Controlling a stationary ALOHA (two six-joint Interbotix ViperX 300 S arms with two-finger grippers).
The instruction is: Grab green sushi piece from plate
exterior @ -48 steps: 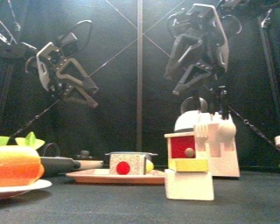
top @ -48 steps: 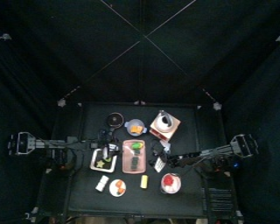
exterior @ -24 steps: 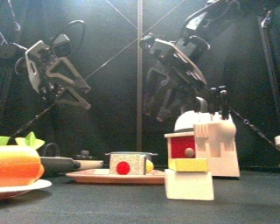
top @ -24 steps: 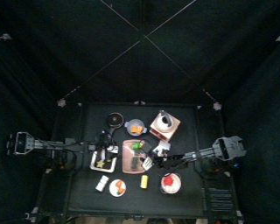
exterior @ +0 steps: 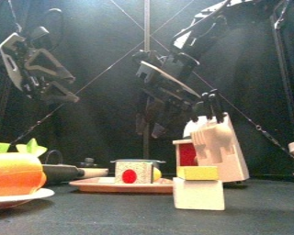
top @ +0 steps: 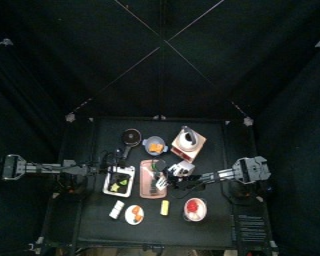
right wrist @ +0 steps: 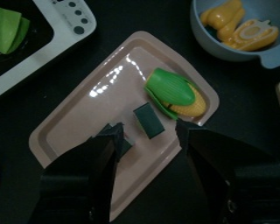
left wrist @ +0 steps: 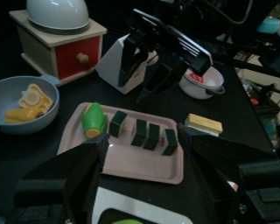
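The green corn piece point(right wrist: 173, 93), green over a yellow base, lies at one end of the pink plate point(right wrist: 94, 107). A row of dark pieces point(right wrist: 149, 120) lies beside it. My right gripper point(right wrist: 166, 168) hangs open above the plate, over the dark pieces and a little short of the green piece, holding nothing. The left wrist view shows the same green corn piece point(left wrist: 94, 120) on the plate point(left wrist: 130, 157), with the right arm's jaws above the far side. My left gripper point(left wrist: 149, 179) stands open, back at the table's left, empty. From above, the right gripper point(top: 172, 176) is at the plate's point(top: 151, 186) right edge.
A blue bowl point(right wrist: 241, 31) of yellow pieces sits just past the plate's green end. A white tray point(right wrist: 20, 35) with green food lies alongside. A wooden grinder point(left wrist: 60, 44), a knife block point(left wrist: 130, 66), a red-filled bowl point(left wrist: 206, 83) and a yellow piece point(left wrist: 205, 124) surround the plate.
My right arm has swung left and down over the pink plate, jaws still open. My left arm has drawn back toward the left.
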